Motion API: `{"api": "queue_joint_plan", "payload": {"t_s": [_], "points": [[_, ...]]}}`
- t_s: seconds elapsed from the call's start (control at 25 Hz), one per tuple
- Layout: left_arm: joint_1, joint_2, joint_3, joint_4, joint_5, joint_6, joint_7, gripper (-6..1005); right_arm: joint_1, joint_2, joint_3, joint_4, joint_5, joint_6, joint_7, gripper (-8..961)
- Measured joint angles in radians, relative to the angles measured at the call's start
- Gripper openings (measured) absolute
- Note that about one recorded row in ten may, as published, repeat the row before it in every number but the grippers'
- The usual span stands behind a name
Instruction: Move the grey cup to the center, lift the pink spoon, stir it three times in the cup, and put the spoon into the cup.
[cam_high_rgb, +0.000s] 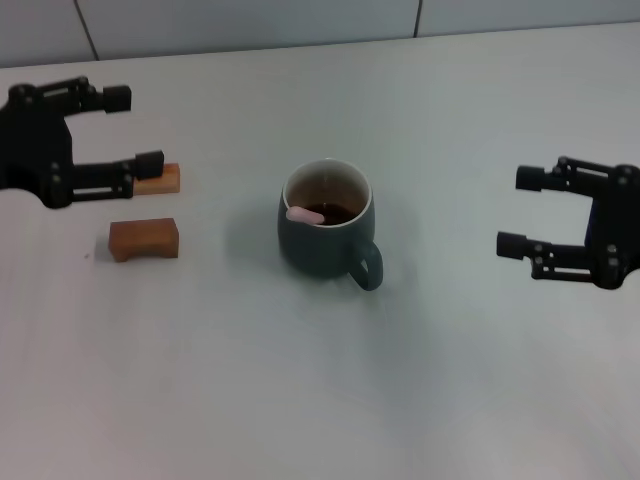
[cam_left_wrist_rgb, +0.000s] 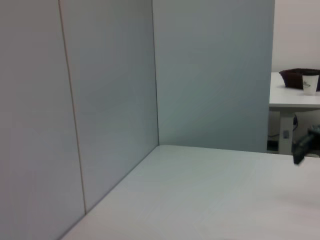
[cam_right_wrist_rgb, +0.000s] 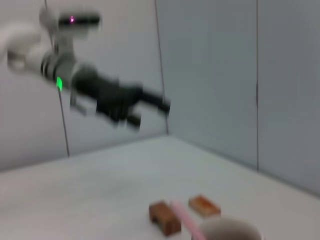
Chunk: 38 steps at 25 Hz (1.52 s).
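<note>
You have the cup (cam_high_rgb: 325, 235) standing upright near the middle of the table (cam_high_rgb: 320, 400), a rounded blue-grey mug with a cream-white inside and rim, its loop handle turned toward the robot and slightly to its right. Dark brown liquid fills the lower part of it. The spoon (cam_high_rgb: 303, 213) is in the cup: in the head view only the pale pink end of its handle shows, leaning on the rim at the robot's left side, with the rest down in the liquid and hidden. In the right wrist view the same pink handle (cam_right_wrist_rgb: 186, 219) slants up out of the cup (cam_right_wrist_rgb: 230, 231). To the robot's left of the cup you have two small orange-brown wooden blocks: the nearer block (cam_high_rgb: 144, 239) lies well apart from the cup, and the farther block (cam_high_rgb: 160, 179) sits just beside the left gripper's lower fingertip, partly covered by it. The left gripper (cam_high_rgb: 132, 128) hangs at the left edge of the head view with its fingers spread and nothing between them; the right wrist view shows it (cam_right_wrist_rgb: 150, 107) raised above the table. The right gripper (cam_high_rgb: 522, 211) hangs at the right side, well apart from the cup, fingers likewise spread and empty. Grey panel walls (cam_left_wrist_rgb: 100, 100) stand behind the table.
</note>
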Motion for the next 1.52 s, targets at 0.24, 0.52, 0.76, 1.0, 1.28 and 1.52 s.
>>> {"api": "queue_joint_plan", "payload": {"t_s": [0.24, 0.52, 0.76, 1.0, 1.28, 1.52], "points": [[0.082, -0.053, 0.014, -0.106, 0.008, 0.007, 0.152, 812, 0.070, 0.003, -0.079, 0.063, 0.018, 0.038, -0.025, 793], [0.109, -0.073, 0.025, -0.130, 0.007, 0.038, 0.181, 812, 0.115, 0.000, -0.247, 0.097, 0.049, 0.138, -0.034, 793], [0.104, -0.073, 0.025, -0.185, 0.002, 0.047, 0.207, 812, 0.133, 0.000, -0.339, 0.093, 0.057, 0.192, -0.026, 793], [0.110, -0.074, 0.017, -0.205, 0.001, 0.026, 0.253, 812, 0.135, 0.000, -0.341, 0.096, 0.069, 0.197, -0.023, 794], [0.109, -0.073, 0.017, -0.218, 0.001, 0.001, 0.264, 812, 0.129, -0.001, -0.338, 0.098, 0.069, 0.207, -0.022, 794], [0.108, -0.073, 0.017, -0.245, 0.000, -0.009, 0.284, 812, 0.128, 0.000, -0.339, 0.101, 0.069, 0.208, -0.021, 794]]}}
